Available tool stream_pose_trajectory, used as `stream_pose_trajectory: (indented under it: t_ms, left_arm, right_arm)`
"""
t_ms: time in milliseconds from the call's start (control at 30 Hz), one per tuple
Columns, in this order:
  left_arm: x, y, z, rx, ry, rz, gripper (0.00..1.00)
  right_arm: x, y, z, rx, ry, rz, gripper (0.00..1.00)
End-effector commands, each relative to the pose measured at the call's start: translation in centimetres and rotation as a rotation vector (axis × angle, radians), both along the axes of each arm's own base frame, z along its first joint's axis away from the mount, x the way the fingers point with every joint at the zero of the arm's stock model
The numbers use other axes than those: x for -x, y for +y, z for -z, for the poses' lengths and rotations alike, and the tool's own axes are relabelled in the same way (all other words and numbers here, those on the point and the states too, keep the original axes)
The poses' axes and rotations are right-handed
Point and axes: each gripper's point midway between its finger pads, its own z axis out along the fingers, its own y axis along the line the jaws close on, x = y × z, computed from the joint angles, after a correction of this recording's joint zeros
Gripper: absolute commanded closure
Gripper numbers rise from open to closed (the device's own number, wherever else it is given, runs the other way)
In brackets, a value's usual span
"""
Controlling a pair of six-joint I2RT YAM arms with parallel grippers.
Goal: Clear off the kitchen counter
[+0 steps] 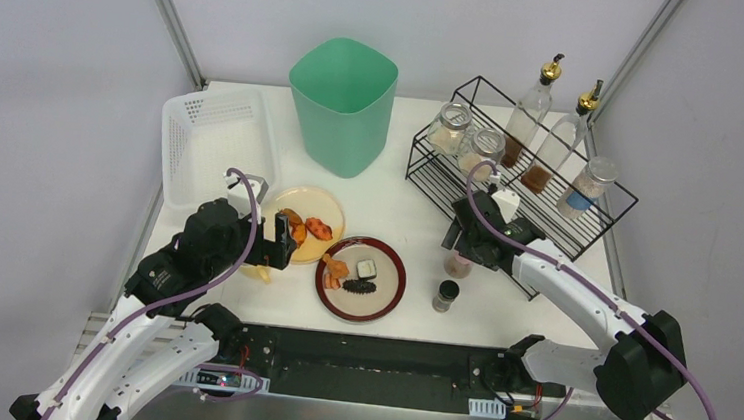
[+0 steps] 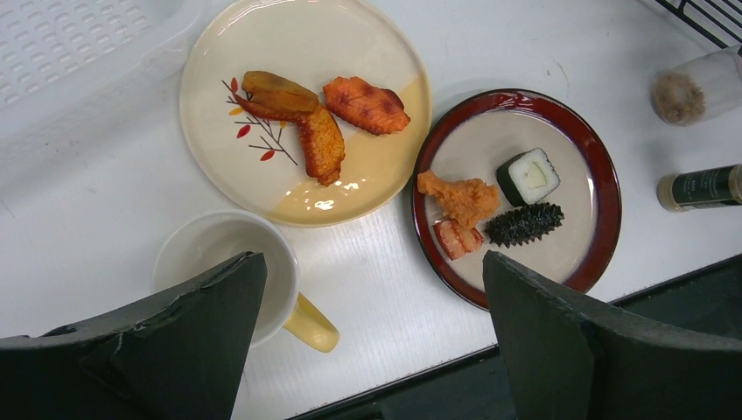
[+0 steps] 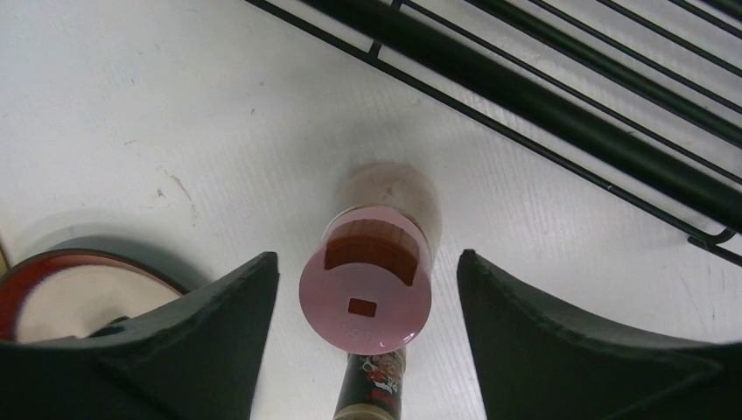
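Observation:
The kitchen counter (image 1: 398, 207) is a white tabletop. On it stand a cream plate (image 2: 262, 166) with browned chicken pieces (image 2: 319, 118), a red-rimmed plate (image 2: 604, 188) with several food bits, and a white cup with a yellow handle (image 2: 219, 254). My left gripper (image 2: 367, 262) is open above the cup and the gap between the plates; it also shows in the top view (image 1: 280, 243). My right gripper (image 3: 366, 255) is open, its fingers either side of a pink-lidded spice jar (image 3: 366, 297), not touching. A dark spice bottle (image 3: 376, 389) stands just in front of the jar.
A black wire rack (image 1: 442, 180) at the back right holds two oil bottles (image 1: 528, 112) and several jars. A green bin (image 1: 341, 102) stands at the back centre, and a white perforated basket (image 1: 215, 142) at the back left. The counter's front edge lies near the plates.

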Motion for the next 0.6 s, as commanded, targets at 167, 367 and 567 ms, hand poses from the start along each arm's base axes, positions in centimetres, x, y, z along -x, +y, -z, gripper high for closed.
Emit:
stream_pose_trajectory:
  t_ms: [167,367,567]
  left_arm:
    - [-0.1,-0.2,-0.7,0.001,-0.017,0.015,0.01]
    - [-0.1,-0.2,-0.7,0.002,-0.016,0.016,0.00]
    - [-0.1,-0.2,-0.7,0.001,-0.017,0.015,0.00]
  right_arm:
    - [0.1,-0.1,-0.7,0.027,-0.016,-0.028,0.58]
    - [0.1,0.4,-3.3,0.024,-0.061,-0.073,0.77]
    - [0.3,1.4,-9.2,-0.014,-0.133,-0.135,0.79]
